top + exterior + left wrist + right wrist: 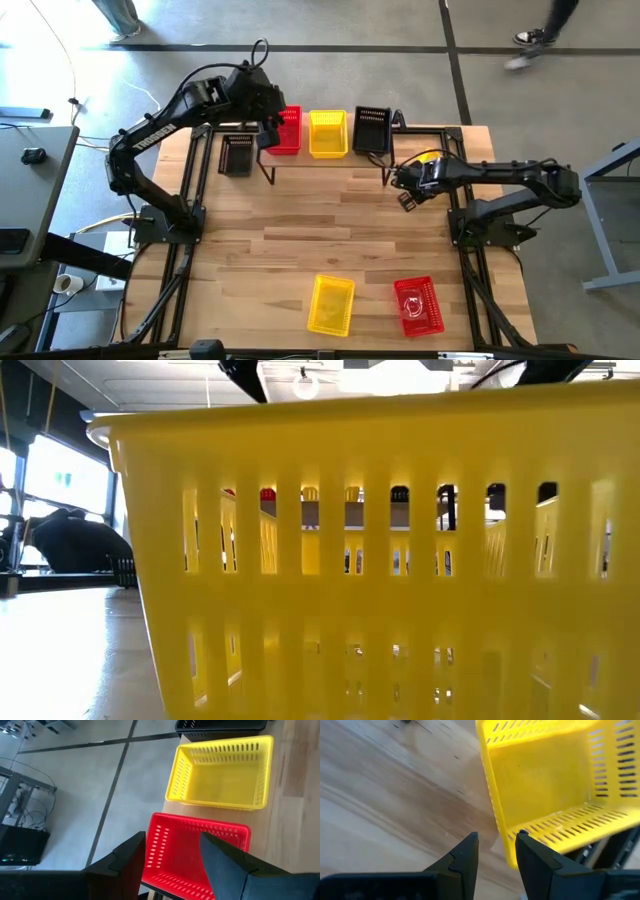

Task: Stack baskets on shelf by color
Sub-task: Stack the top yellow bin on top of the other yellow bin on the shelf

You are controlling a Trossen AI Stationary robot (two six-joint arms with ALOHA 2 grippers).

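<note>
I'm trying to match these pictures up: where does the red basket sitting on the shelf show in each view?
High view: the red basket is upper middle, leftmost on the shelf.
Low view: the red basket is upper left of centre, just visible through the slots of a near yellow basket.
Left wrist view: the red basket is at bottom centre.
Right wrist view: not in it.
Shared landmark: the shelf's yellow basket right beside it, also in the left wrist view.

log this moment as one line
left gripper: open over shelf's red basket | right gripper: part open at yellow basket wall, beside shelf
</note>
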